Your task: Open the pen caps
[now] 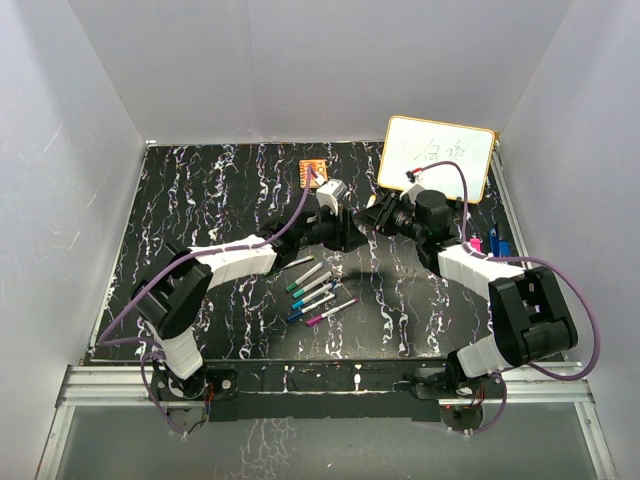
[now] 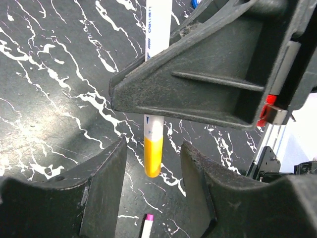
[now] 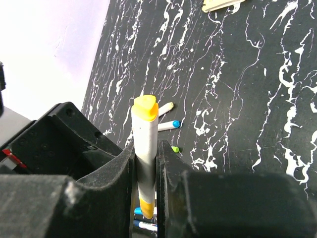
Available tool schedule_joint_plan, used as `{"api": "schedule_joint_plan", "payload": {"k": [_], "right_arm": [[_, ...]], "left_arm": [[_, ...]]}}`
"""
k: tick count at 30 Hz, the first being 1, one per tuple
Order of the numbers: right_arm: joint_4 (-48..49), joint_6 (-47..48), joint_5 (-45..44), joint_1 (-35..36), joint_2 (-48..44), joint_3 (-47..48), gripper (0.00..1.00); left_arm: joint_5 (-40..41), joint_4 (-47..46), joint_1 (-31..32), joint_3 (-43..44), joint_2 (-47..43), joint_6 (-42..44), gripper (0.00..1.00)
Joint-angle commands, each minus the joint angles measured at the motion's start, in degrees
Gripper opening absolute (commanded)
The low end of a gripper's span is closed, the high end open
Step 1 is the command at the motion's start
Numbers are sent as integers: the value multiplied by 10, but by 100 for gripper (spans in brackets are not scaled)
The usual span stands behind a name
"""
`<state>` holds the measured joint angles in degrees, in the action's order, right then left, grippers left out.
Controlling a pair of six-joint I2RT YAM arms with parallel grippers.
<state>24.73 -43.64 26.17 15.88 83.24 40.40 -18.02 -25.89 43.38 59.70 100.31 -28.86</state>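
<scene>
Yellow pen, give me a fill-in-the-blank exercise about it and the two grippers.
1. The right gripper is shut on the pen, on its ___ barrel.
2. The jaws of the left gripper stand ___ either side of the yellow cap.
3. The whiteboard lies at the far ___ corner of the table.
Missing: white; open; right.

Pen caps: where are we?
Done: unclear; small magenta and blue pieces far right may be pulled caps. In hand: right claw shut on yellow pen, left claw open around its seated yellow cap. Left: the row of pens looks capped.
</scene>
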Motion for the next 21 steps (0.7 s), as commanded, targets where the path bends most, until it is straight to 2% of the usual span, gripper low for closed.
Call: {"api": "schedule_joint_plan", "payload": {"k": [1, 4, 7, 12, 21], "right_arm": [[49, -11, 9, 0, -26, -2, 0], [49, -13, 10, 0, -29, -1, 0], [49, -16, 10, 0, -31, -1, 0], [46, -21, 4, 0, -33, 0, 0], [4, -31, -90, -12, -47, 34, 0]], "left_arm": [[-1, -36, 4, -9, 3, -6, 43], [-3, -41, 5, -9, 7, -8, 39], [-2, -44, 5, -9, 8, -9, 30], [0, -51, 5, -13, 6, -13, 0], [1, -53, 7, -49, -6, -31, 0]]}}
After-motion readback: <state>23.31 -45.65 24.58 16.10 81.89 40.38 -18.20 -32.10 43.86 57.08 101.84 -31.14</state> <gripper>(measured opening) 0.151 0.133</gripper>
